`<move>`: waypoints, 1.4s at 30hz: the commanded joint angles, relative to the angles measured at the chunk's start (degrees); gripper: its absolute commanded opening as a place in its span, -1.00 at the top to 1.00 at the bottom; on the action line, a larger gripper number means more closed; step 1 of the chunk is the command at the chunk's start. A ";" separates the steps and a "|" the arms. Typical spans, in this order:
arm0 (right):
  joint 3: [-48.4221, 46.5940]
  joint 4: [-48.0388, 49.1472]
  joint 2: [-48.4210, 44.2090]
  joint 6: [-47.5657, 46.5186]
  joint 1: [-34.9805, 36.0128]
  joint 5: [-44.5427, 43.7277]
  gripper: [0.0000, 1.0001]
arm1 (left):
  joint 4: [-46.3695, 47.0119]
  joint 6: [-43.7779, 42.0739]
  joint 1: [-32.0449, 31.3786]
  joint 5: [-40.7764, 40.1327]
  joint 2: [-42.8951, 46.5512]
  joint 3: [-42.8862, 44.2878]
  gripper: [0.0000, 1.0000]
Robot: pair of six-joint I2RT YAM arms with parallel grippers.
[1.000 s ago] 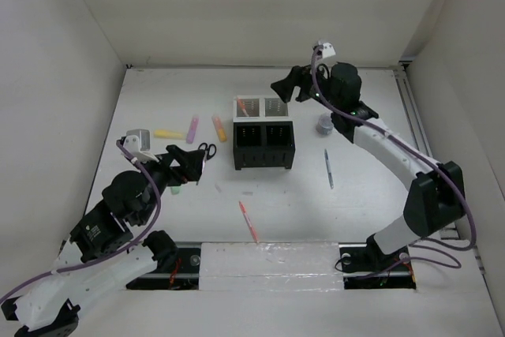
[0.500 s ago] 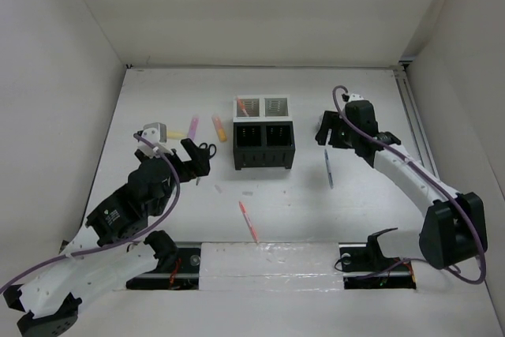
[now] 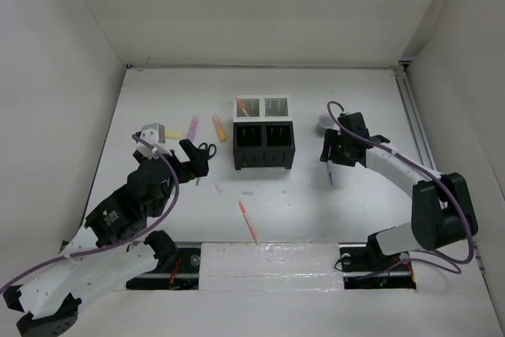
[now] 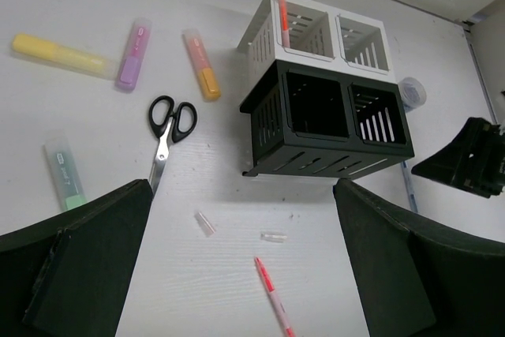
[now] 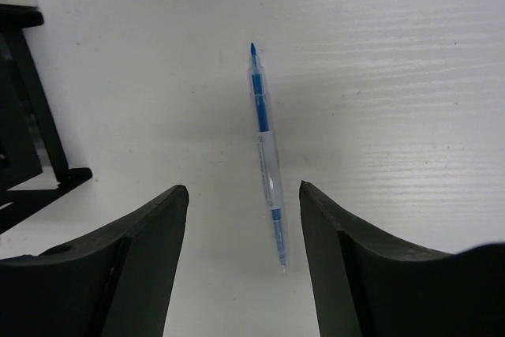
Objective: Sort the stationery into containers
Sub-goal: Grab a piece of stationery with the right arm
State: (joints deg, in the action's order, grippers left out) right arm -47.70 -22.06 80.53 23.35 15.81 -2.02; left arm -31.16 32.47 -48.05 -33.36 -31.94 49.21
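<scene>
The right end effector [image 5: 241, 192], fingers parted, straddles the blue pen [image 5: 265, 155] lying free on the bench [image 5: 410, 76] near the black containers [image 3: 264, 144], while the left end effector [image 4: 241, 189] gapes wide near the scissors [image 4: 168, 125].

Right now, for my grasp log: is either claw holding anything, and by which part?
Nothing is held. The right claw hangs open over the blue pen, not touching it; the left claw is open and empty.

A white table [image 3: 355, 219] is shown. Laid on it are an organiser [image 3: 264, 144], highlighters [image 4: 130, 54], scissors [image 4: 167, 125], and pens [image 5: 266, 155].
</scene>
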 commanded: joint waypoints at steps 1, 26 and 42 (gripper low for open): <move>-0.55 -1.14 1.64 0.73 -0.26 -1.32 -0.29 | 0.31 0.67 -0.20 -1.44 2.05 2.12 -1.00; -3.62 -6.85 10.52 1.26 0.79 -2.55 0.22 | 0.31 0.14 -0.20 0.85 5.92 2.12 -1.00; -4.77 -7.38 11.14 0.11 0.80 -2.64 1.00 | 0.83 0.14 -0.20 0.85 7.07 2.12 -1.00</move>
State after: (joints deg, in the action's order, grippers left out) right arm -52.40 -29.41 91.98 23.55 15.90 -5.45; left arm -31.27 32.64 -48.03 -32.60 -25.26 49.54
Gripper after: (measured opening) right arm 0.051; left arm 0.996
